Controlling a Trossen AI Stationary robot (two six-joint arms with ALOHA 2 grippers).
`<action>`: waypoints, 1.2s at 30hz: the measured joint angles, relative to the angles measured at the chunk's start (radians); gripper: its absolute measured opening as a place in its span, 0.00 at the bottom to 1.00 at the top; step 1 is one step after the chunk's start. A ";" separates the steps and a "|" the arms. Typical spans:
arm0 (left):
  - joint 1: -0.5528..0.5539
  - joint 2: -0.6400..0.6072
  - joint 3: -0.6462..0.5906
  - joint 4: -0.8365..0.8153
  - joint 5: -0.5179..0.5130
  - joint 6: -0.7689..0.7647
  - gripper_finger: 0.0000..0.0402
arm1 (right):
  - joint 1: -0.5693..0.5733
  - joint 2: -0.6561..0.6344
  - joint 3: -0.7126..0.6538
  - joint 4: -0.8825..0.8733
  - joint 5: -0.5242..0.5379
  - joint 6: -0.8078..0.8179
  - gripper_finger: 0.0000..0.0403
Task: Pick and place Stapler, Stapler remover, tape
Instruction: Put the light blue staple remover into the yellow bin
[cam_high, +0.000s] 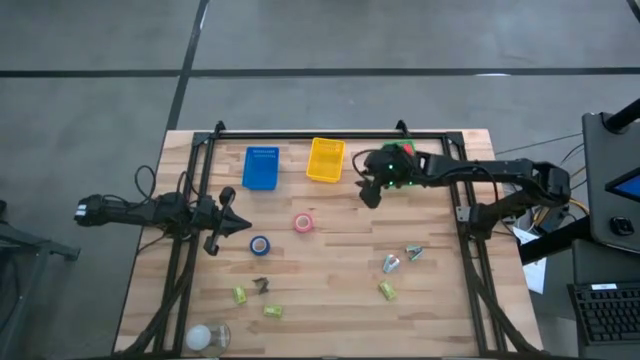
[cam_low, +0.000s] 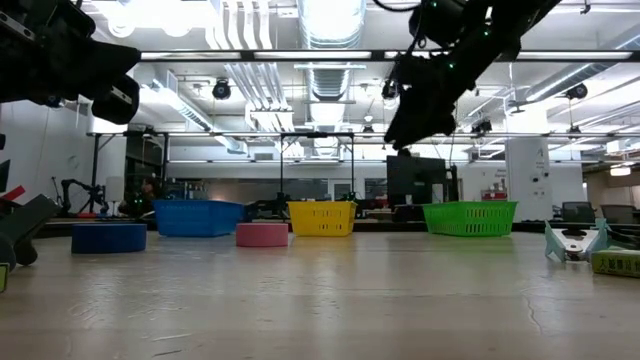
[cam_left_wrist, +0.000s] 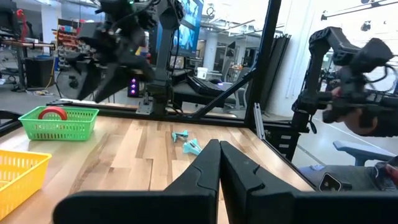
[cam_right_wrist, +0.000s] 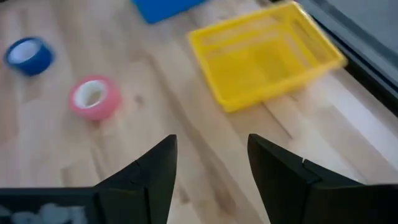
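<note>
High view: desk w/ three baskets along far edge — blue basket, yellow basket, green basket.
Right pincer: up in the air just by green basket, between it and yellow one; fingers apart, nothing between them (right wrist view shows bare wood in the gap).
Left pincer: up in the air at left side of desk, tips together, empty; blue tape just beside it.
Tape: pink tape mid-desk, blue roll near it, both flat on wood, apart from each other. One red tape sits in green basket already (left wrist view).
Other items: small yellow-green pieces and a dark piece at near left; pale teal pieces at near right — prob. staplers/removers, too small to say which.
Step (est.): right arm free after a drop, next pick likely pink roll.
Risks:
- Rolls lie flat and low; fingers coming down off-centre would push roll sideways, not grip it.
- Both arms close to mid-desk rolls; if each goes for a roll at once, arms may clash.
- Right arm swinging low past yellow basket could knock its rim.
</note>
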 joint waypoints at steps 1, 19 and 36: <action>0.000 0.000 0.000 0.000 0.000 0.000 0.02 | 0.019 0.004 0.000 0.012 -0.006 -0.023 0.47; 0.000 0.000 0.000 0.000 0.000 0.000 0.02 | 0.210 0.239 0.058 0.281 -0.132 -0.212 0.47; 0.000 0.001 0.000 -0.002 0.000 0.000 0.02 | 0.278 0.513 0.294 0.047 -0.232 -0.154 0.47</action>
